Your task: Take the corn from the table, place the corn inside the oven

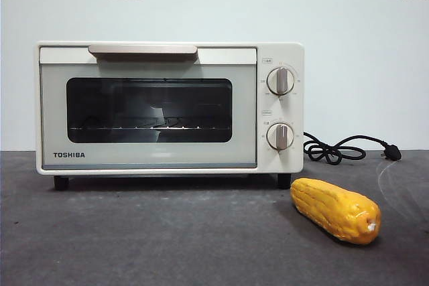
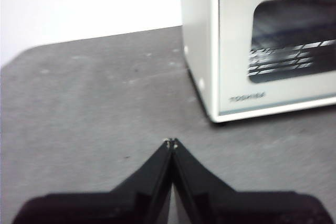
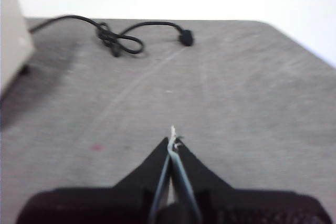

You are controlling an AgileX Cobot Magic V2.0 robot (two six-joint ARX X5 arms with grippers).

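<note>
One corn (image 1: 336,209) on table (image 1: 134,246); oven (image 1: 167,106) door closed, rack bare.

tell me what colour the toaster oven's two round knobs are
Grey, set in the cream-white oven: upper knob, lower knob. Front view shows them best.

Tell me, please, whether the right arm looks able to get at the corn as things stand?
Probably yes: the corn lies in the open on the table, apart from the oven, with nothing over it. The right gripper is shut and would need opening.
</note>
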